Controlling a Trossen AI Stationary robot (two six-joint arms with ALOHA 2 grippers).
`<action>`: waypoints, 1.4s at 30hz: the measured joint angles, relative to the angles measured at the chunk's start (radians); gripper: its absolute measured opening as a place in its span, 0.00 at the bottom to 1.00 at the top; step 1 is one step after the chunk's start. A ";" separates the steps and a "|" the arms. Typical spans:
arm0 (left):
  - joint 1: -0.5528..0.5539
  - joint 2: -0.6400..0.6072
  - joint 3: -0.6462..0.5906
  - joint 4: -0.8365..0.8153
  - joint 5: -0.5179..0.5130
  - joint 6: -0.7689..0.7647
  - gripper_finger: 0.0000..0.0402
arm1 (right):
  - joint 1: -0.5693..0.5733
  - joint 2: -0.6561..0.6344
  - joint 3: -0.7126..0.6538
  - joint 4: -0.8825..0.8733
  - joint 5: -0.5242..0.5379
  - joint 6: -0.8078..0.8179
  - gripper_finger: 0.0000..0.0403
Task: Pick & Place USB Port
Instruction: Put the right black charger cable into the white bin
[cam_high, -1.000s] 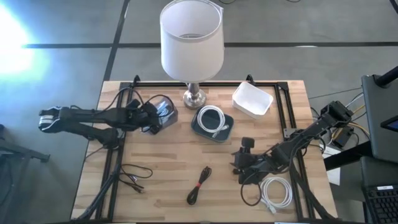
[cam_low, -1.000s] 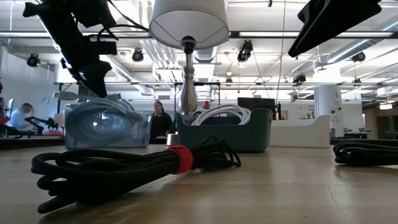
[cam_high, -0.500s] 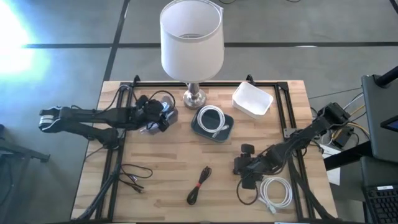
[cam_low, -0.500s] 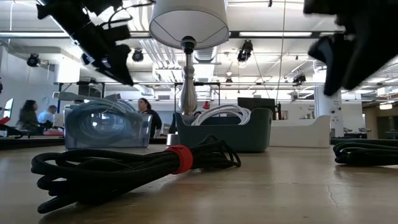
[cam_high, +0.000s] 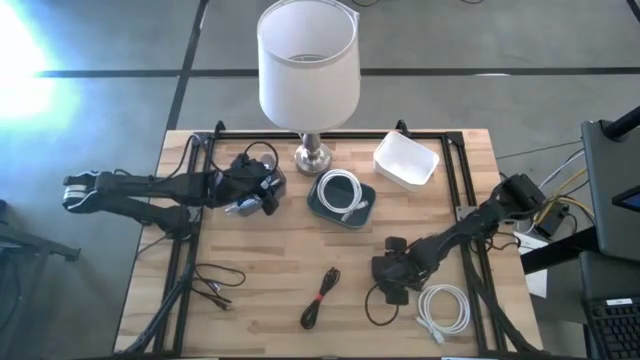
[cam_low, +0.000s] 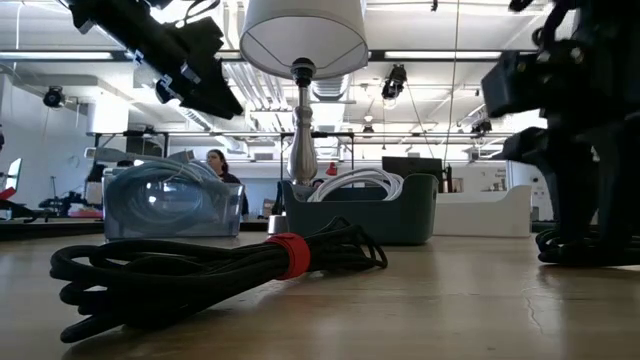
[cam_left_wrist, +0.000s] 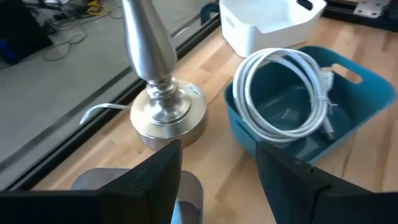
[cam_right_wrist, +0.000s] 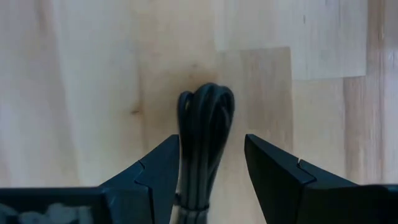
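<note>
A black coiled cable (cam_right_wrist: 205, 124) lies on the wooden table (cam_high: 270, 250), and my right gripper (cam_right_wrist: 211, 146) is open with a finger on either side of it. From above, the right gripper (cam_high: 390, 278) sits low at the front right, over that cable's loop (cam_high: 378, 308). My left gripper (cam_high: 262, 192) hangs open above the clear bin (cam_high: 268, 178), which holds a coiled cable (cam_low: 165, 200). In the left wrist view the left gripper (cam_left_wrist: 217, 162) has nothing between its fingers. I cannot make out a USB port on any cable.
A lamp (cam_high: 308, 70) stands at the back centre. Beside it are a teal tray (cam_high: 322, 208) holding a white cable (cam_high: 345, 192) and a white bin (cam_high: 406, 160). A red-tied black cable (cam_high: 320, 297), a white coil (cam_high: 443, 308) and a thin black lead (cam_high: 215, 280) lie near the front.
The right gripper moved down until it straddled the black cable. The left gripper opened wider and shifted right over the clear bin.
</note>
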 joint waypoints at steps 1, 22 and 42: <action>0.000 0.000 0.000 0.000 0.004 0.000 0.52 | -0.005 0.009 0.000 0.000 0.000 -0.004 0.44; 0.000 0.000 0.000 0.000 0.012 -0.008 0.52 | -0.032 -0.051 0.059 -0.142 -0.027 -0.208 0.05; 0.000 0.001 -0.081 0.077 0.080 -0.059 0.52 | -0.319 -0.489 0.076 -0.214 0.442 -0.583 0.07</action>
